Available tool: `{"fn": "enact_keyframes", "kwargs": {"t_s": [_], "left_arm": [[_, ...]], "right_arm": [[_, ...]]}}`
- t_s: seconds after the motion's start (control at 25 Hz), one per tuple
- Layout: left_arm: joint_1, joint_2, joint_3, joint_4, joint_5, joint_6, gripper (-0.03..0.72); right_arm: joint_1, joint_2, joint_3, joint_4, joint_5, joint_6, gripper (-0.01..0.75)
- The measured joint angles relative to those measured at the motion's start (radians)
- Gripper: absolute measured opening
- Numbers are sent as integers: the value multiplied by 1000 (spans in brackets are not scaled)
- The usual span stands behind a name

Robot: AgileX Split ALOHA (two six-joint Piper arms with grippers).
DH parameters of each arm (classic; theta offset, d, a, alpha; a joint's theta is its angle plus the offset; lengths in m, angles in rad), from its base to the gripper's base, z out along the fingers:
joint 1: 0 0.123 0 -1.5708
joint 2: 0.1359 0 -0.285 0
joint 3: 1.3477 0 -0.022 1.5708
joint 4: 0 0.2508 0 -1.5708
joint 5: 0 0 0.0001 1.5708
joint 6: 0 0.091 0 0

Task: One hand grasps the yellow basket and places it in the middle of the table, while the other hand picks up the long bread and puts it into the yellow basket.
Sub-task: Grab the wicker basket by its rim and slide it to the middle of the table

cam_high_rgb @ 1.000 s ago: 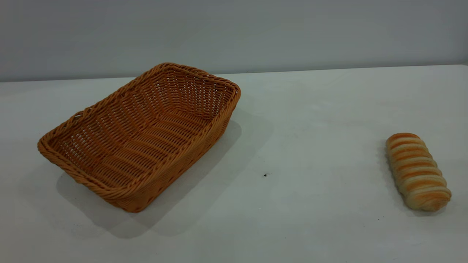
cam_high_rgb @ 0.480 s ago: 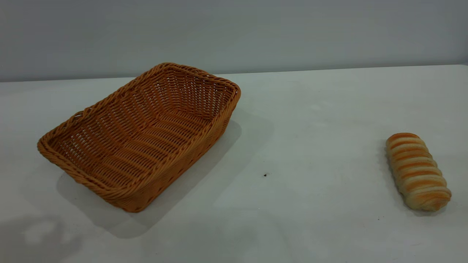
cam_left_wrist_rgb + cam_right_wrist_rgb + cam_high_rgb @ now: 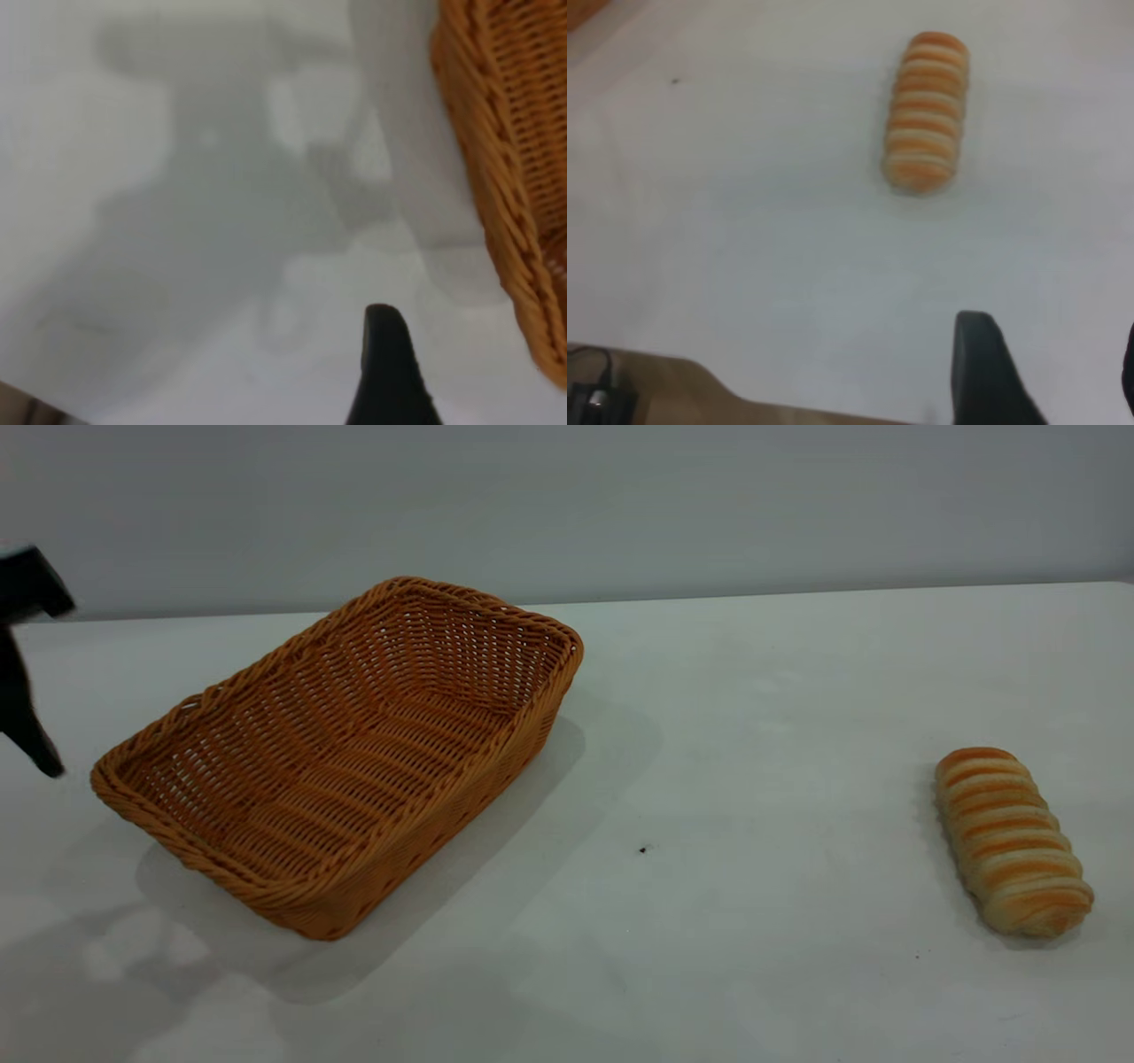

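At the far left edge of the exterior frame the left gripper (image 3: pixel 27 691) is hanging just beside the near-left corner of the yellow basket (image 3: pixel 345 753); only one dark finger (image 3: pixel 387 367) shows, so its spread cannot be told, and it is probably best straddling the braided rim squarely at that corner. The bare table (image 3: pixel 726 779) is lying open toward frame centre for the slide. At lower right the long bread (image 3: pixel 1013 840) is lying well apart, with the right gripper (image 3: pixel 1050 372) above it, seemingly spread.
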Motion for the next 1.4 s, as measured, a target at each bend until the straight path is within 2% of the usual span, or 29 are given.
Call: {"fn": "enact_keyframes", "kwargs": {"t_s": [0.32,0.52,0.88,1.2,1.4], "left_arm": [[0,150,-61,-85,-78,-34,536],[0,228,-137,-97,-70,-33,536],[0,304,-145,-119,-66,-33,536],[0,368,-148,-122,-126,-33,536],[0,417,-148,-140,-201,-33,536]], "right_arm": [[4,0,0,33,0,-7,413],[58,0,0,33,0,-19,413],[61,0,0,38,0,-20,413],[80,0,0,39,0,-21,413],[81,0,0,39,0,-21,413]]}}
